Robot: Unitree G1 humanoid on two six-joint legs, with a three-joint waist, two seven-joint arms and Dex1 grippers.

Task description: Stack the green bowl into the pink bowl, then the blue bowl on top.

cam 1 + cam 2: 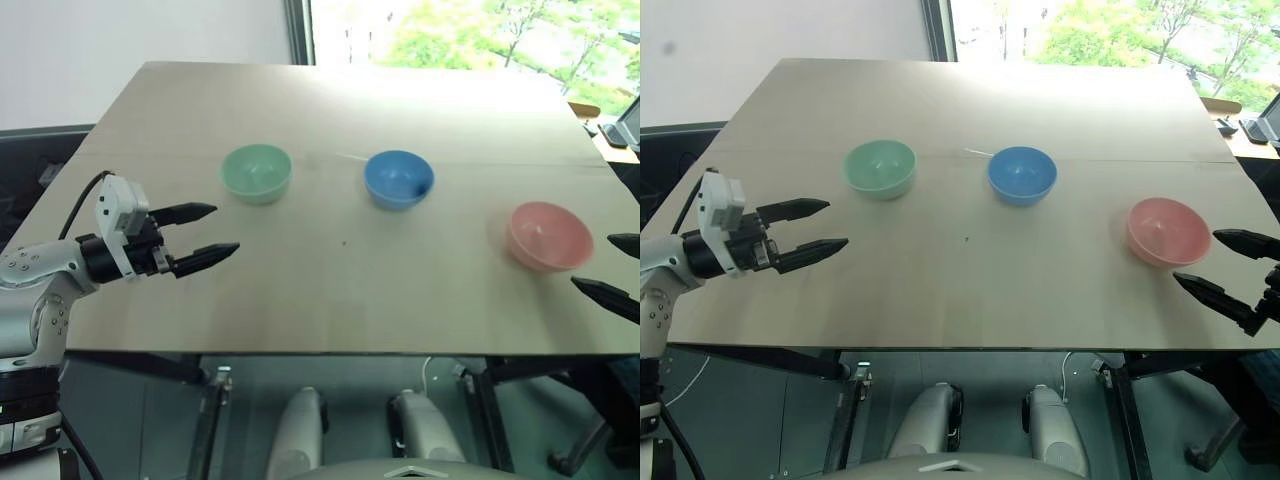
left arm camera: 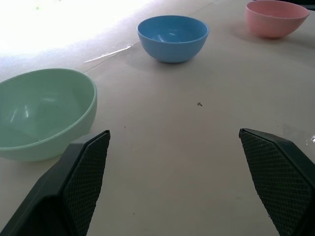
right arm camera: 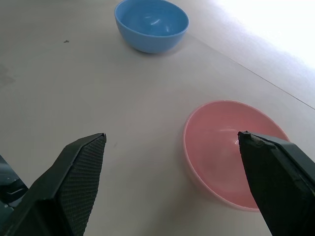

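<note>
Green bowl sits on the left of the table, upright and empty, with the blue bowl in the middle and the pink bowl over on the right — three in a loose row, well apart, nothing stacked yet.

Left gripper hovers over the table's left side, arm reaching in from the edge, fingers pointing roughly level toward the centre. Its jaws are spread wide and hold nothing; the green bowl lies just beyond and a little to one side of them, as the left wrist view shows.

Right gripper comes in at the table's right edge — jaws just as wide, also empty, pointing at the pink bowl, which sits near its fingertips without touching them.

Tabletop is pale wood-tone, bare apart from a small dark speck near the middle. Beyond the far edge, a white wall on the left and a window with bright green trees outside.
</note>
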